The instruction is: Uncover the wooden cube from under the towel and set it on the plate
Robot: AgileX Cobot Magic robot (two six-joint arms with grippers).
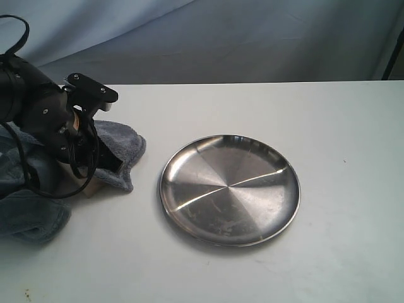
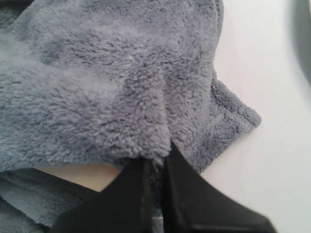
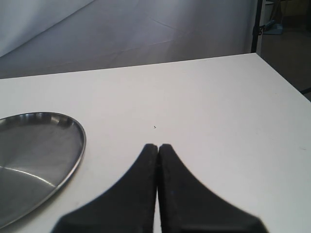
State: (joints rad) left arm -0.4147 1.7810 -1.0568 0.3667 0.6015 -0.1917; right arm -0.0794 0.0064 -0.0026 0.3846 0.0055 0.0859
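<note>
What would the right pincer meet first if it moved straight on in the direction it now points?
Probably nothing close: the shut right pincer points over the table, with the plate off to one side of its line. Beyond the table's far edge hangs a grey backdrop, though depth is unclear.

The towel [image 1: 123, 145] hides most of what seems the wooden cube [image 1: 92, 187].

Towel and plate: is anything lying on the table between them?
Nothing. In the exterior view only a narrow strip of bare white tabletop separates the grey towel from the steel plate.
</note>
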